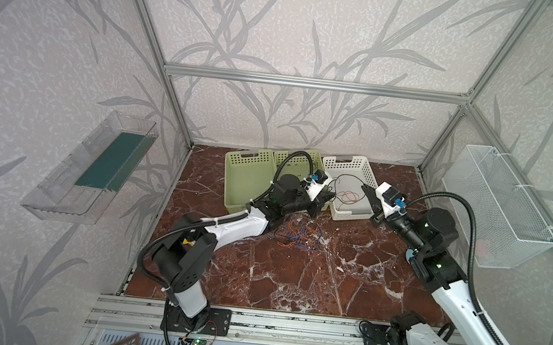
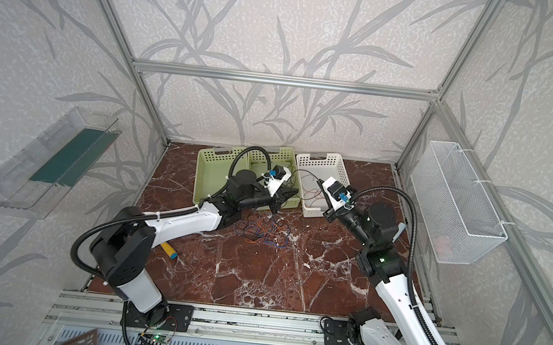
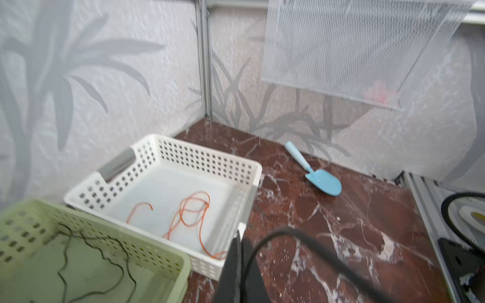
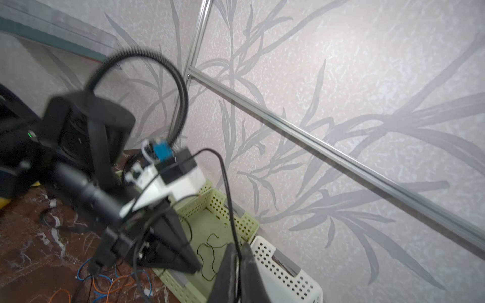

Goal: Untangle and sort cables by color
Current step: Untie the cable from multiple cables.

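A red-brown marble table [image 1: 291, 280] filled the floor of the framed cell. A white wire-mesh basket [image 1: 496, 203] hung on the wall at the right arm's side, and a clear plastic tray [image 1: 67, 186] hung on the opposite wall. Three perforated plastic baskets stood in a row along the table's far edge: a pale green basket [image 1: 249, 184], a second green basket [image 1: 295, 159] just beside it, and a white basket [image 1: 351, 216] at the right end. The left hand [image 1: 328, 197] hung over the near corner of the second green basket, next to the white one. Its fingers were pressed together on a dark cable [image 4: 226, 181]. The right hand [image 1: 367, 192] hovered over the white basket's right side, facing the left hand. Its fingers [image 4: 249, 272] were drawn nearly together, with the same dark cable running in between them. In both top views that cable arched thinly from one hand to the other above the white basket. A light blue scoop [image 3: 324, 181] lay on the table near the right wall. A tangle [image 1: 299, 237] of blue, orange and dark cables lay on the bare table just in front of the baskets, below the left forearm. Orange cables [image 3: 194, 212] lay loosely looped inside the white basket, and dark strands [image 3: 91, 251] lay on the floor of the second green basket.
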You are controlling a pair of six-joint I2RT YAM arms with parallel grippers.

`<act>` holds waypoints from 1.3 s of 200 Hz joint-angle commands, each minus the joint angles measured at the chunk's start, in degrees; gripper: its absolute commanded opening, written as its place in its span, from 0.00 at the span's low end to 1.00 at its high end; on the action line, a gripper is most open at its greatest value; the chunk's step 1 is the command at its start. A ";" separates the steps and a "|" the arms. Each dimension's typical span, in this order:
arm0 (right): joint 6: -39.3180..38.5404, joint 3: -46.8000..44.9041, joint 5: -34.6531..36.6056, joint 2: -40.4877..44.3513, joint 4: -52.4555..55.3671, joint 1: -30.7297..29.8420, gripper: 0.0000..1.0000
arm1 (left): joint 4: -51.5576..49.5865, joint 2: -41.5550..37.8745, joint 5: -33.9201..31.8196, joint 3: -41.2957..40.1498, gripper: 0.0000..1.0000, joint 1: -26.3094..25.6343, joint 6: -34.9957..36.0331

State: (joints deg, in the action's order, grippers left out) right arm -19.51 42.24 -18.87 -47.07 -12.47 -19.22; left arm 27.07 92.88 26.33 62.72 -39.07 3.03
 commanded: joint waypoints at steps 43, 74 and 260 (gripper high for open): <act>9.02 -17.32 7.49 2.41 -9.91 4.72 0.21 | -16.24 -11.86 -7.19 5.28 0.00 0.00 13.85; 9.86 -20.78 -0.26 1.17 -13.06 4.64 0.30 | -18.35 -13.73 -9.17 7.81 0.00 -0.04 15.94; 8.45 -13.42 -10.92 -49.94 -62.49 -12.01 0.86 | -17.40 -17.41 -3.98 11.05 0.00 -3.32 12.70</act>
State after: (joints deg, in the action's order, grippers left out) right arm -13.56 27.49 -24.69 -92.29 -59.18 -31.03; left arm 9.41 77.52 21.56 72.14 -41.95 15.40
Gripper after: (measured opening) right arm 0.909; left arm 0.053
